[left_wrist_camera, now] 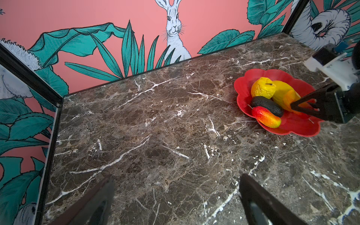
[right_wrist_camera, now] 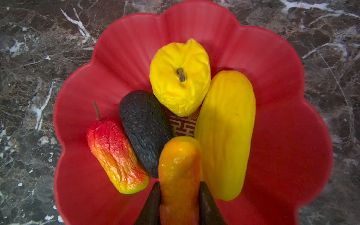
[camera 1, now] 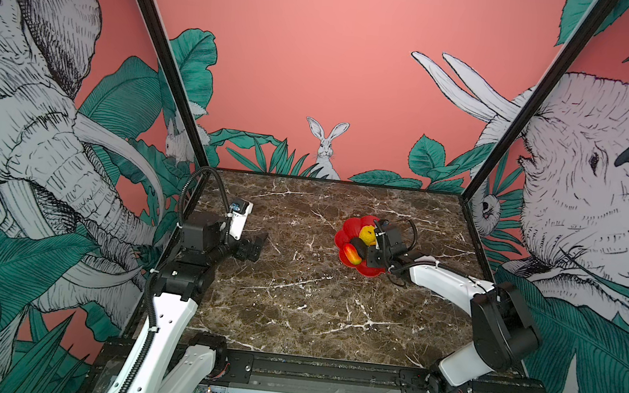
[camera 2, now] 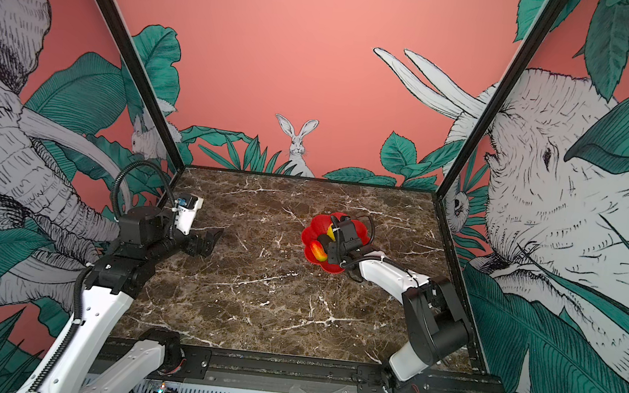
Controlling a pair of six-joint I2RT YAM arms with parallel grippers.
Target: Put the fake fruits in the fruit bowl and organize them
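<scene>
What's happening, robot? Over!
Right gripper shut on glossy orange-yellow toy fruit at scalloped red bowl. Left gripper open, empty. Four other fruits inside. Nothing blocking.

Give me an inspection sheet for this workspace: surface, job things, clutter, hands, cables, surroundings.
Surface: dark veined marble tabletop.
Job's things: red fruit bowl holds the bumpy yellow fruit, long yellow fruit, black fruit and red mango piece; the orange mango piece is gripped over the bowl.
Clutter: nothing seen.
Hands: right hand shut on the orange mango piece; left hand open, empty, well apart from the bowl.
Cables: corrugated black cable arches over the left arm; thin black cable loops at the right wrist.
Surroundings: pink jungle wall print with a rabbit; black frame posts.
</scene>
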